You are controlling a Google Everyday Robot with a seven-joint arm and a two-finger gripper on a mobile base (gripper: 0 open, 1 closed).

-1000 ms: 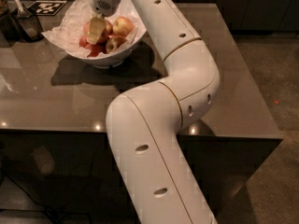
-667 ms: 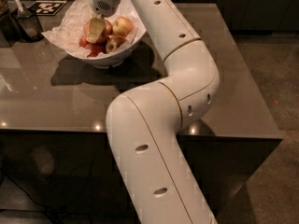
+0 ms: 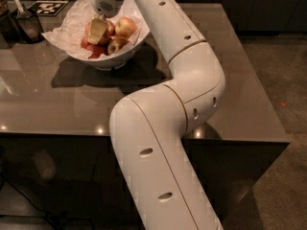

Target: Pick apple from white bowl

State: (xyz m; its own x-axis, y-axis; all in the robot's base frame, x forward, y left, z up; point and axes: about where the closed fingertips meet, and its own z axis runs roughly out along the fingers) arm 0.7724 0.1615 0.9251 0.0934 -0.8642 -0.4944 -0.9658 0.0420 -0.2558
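Partway through, by the look of it: reached, not lifted. Down inside the white bowl (image 3: 125,56) with the gripper (image 3: 98,30), low among the fruit and right at the apple (image 3: 109,29), around the bowl's middle. No telling whether spread around the fruit or clamped onto it; hidden by the wrist housing and the fruit itself. Rests in the bowl on the crumpled paper (image 3: 62,30) lining it, with a yellow-and-red blushed apple (image 3: 126,27) just to the right and a smaller apple (image 3: 116,44) nearer the bowl's front rim, both touching it or nearly so. No gap visible beneath, so no lift to speak of.

Done, as judged: the approach and the descent into the bowl. Done or not, no telling: the closing on the apple. Left to do: raising the apple clear of the bowl's rim without dragging the neighbours or the paper along. Stands upright on the desk (image 3: 72,95), that bowl, with the arm (image 3: 192,75) arched in from the bowl's right.
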